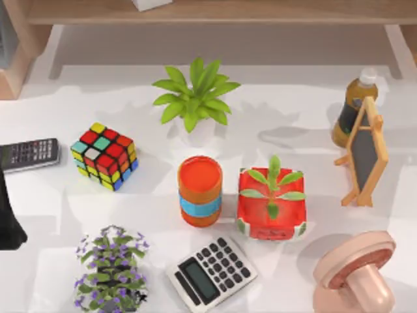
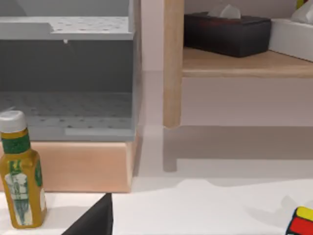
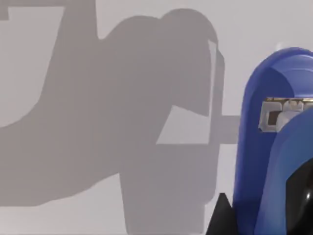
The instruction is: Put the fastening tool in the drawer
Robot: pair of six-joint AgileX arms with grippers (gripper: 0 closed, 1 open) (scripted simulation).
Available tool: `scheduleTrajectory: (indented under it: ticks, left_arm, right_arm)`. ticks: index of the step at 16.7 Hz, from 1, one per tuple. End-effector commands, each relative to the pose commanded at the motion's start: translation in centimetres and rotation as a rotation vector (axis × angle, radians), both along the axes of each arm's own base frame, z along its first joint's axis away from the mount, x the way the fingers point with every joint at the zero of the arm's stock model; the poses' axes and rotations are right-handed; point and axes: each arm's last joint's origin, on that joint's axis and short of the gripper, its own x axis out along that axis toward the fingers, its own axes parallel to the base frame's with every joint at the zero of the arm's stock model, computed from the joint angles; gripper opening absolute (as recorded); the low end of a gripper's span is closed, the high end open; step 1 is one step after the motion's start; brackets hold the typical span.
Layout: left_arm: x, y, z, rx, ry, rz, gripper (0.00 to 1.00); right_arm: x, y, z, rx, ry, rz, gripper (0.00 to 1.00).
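Close against the right gripper's dark fingertip (image 3: 220,218) looms the bright-blue stapler-like fastening tool (image 3: 266,147); its grip can't be judged.

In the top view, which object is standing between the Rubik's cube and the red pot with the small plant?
In the top view, an orange cup with a blue band stands between the Rubik's cube and the red pot.

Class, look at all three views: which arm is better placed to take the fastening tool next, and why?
Probably the right. The blue fastening tool looms close in the right wrist view, while the left wrist view faces the open grey drawer and a bottle.
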Motion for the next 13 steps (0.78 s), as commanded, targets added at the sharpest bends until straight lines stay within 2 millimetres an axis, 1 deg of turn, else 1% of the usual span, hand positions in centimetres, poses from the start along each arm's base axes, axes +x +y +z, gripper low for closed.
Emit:
scheduleTrajectory:
  ticks: [1, 2, 4, 7, 9, 10, 11, 12, 13]
  left_arm:
    - [0.0, 0.0, 0.0, 0.000, 0.000, 0.000, 1.00]
    - [0.0, 0.0, 0.0, 0.000, 0.000, 0.000, 1.00]
    - [0.0, 0.0, 0.0, 0.000, 0.000, 0.000, 1.00]
    - [0.0, 0.0, 0.0, 0.000, 0.000, 0.000, 1.00]
    - [0.0, 0.0, 0.0, 0.000, 0.000, 0.000, 1.00]
    - [0.0, 0.0, 0.0, 0.000, 0.000, 0.000, 1.00]
    - [0.0, 0.0, 0.0, 0.000, 0.000, 0.000, 1.00]
    - [0.0, 0.0, 0.0, 0.000, 0.000, 0.000, 1.00]
    - [0.0, 0.0, 0.0, 0.000, 0.000, 0.000, 1.00]
  right_arm:
    - [-0.1, 0.4, 1.6, -0.013, -0.033, -0.004, 0.00]
    - [-0.4, 0.8, 3.7, -0.030, -0.075, -0.014, 0.00]
    - [-1.7, 1.5, 9.1, -0.074, -0.184, -0.051, 0.00]
    - [-4.8, 2.5, 17.3, -0.146, -0.381, -0.132, 0.00]
    - [-7.0, 3.3, 21.7, -0.187, -0.511, -0.176, 0.00]
    - [-7.8, 3.6, 23.3, -0.204, -0.564, -0.193, 0.00]
    - [-8.4, 3.9, 24.4, -0.216, -0.606, -0.205, 0.00]
    - [-8.7, 4.1, 25.1, -0.226, -0.635, -0.212, 0.00]
    - [-8.8, 4.2, 25.4, -0.233, -0.650, -0.215, 0.00]
